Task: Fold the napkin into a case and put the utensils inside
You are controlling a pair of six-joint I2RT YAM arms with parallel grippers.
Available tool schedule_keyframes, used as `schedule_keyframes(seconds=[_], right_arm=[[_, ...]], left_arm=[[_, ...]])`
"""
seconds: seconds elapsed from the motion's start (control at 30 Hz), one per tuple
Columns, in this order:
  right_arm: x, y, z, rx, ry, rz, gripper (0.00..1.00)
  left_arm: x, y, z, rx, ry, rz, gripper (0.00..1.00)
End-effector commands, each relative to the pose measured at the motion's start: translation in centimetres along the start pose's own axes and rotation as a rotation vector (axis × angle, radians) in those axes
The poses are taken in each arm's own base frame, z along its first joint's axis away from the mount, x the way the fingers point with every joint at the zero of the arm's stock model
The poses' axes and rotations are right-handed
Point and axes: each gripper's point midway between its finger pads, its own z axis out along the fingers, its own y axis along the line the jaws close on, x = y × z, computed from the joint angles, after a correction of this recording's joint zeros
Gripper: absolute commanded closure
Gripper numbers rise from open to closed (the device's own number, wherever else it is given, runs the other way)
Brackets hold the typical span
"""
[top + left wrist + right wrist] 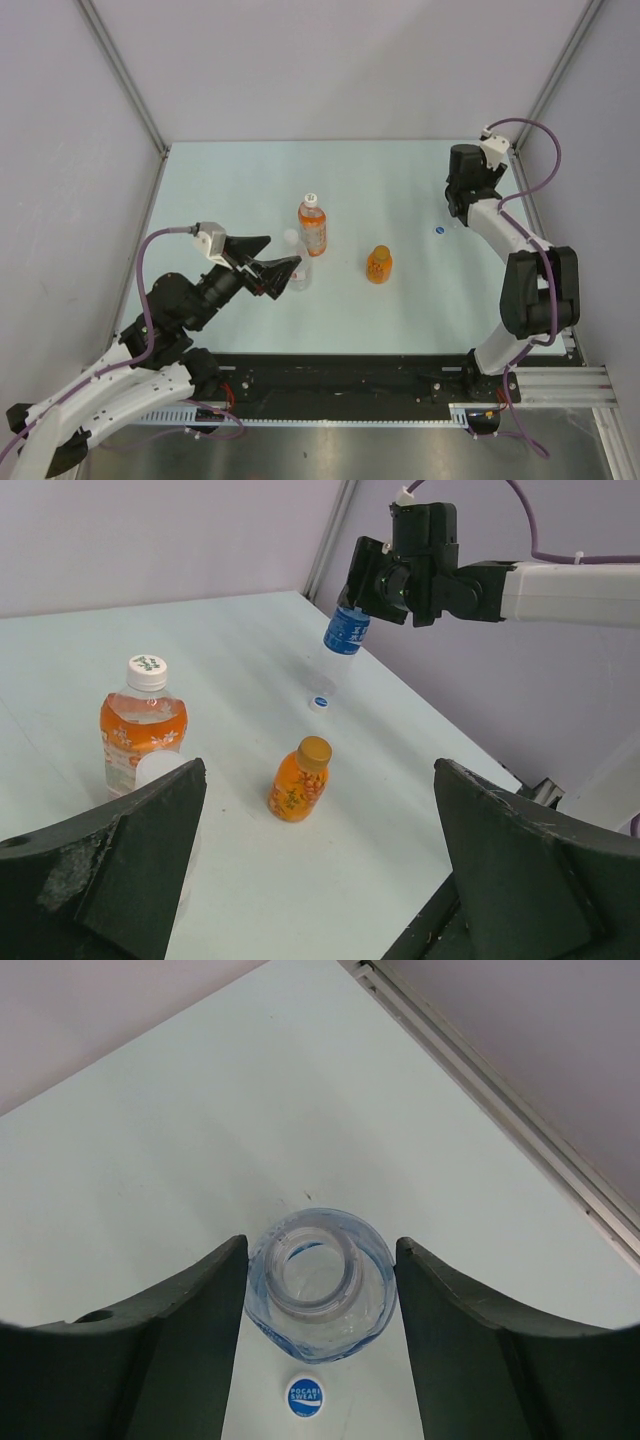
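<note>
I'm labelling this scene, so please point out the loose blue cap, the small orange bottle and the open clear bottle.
loose blue cap (305, 1397): right wrist view, its printed top.
small orange bottle (298, 783): left wrist view, its label.
open clear bottle (346, 632): left wrist view, its blue label.

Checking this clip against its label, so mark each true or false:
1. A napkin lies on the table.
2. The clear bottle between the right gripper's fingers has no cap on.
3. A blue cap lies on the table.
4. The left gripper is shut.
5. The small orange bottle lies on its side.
1. False: no napkin shows on the table.
2. True: the neck of the clear bottle is open, seen from the right gripper.
3. True: the blue cap lies flat by that bottle's foot.
4. False: the left gripper has its jaws wide open, with nothing between them.
5. False: the small orange bottle stands upright.
</note>
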Motion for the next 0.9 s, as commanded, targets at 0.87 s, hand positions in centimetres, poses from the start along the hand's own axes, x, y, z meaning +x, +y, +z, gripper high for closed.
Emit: schedule_keyframes(seconds=[0.87], right_arm=[[-0.5,-1.3,-2.4,-0.017,0.042,0.001,0.31]], left_arm=[[-0.3,-0.6,-0.4,0.036,-0.029,-0.043,0.00]])
